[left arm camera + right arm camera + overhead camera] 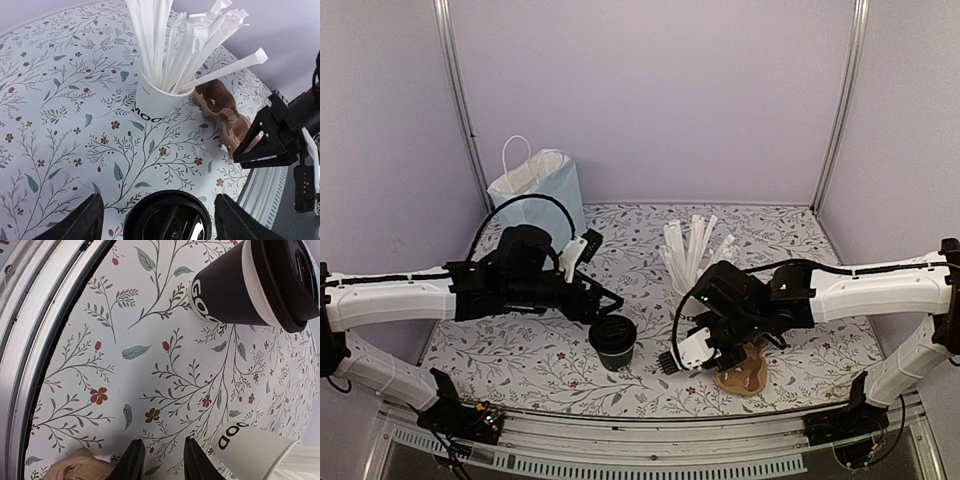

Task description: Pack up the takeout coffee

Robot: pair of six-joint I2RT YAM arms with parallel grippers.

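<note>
The takeout coffee (613, 340) is a black cup with a black lid and a white band under it, standing upright at the front middle of the table. My left gripper (603, 308) hangs just over its back-left side. In the left wrist view the lid (167, 220) lies between the two fingers (80, 220), with a gap on each side, so the gripper (157, 200) is open. My right gripper (672, 362) is low to the right of the cup, open by a narrow gap (164, 452) with only tablecloth between the fingers. The coffee (240, 285) shows large at the upper right of the right wrist view.
A white cup full of wrapped straws (695, 260) stands behind my right gripper. A brown pulp cup carrier (745, 375) lies at the front right, beside the right fingers. A white paper bag (535, 185) stands open at the back left. The metal table edge (45, 315) runs close by.
</note>
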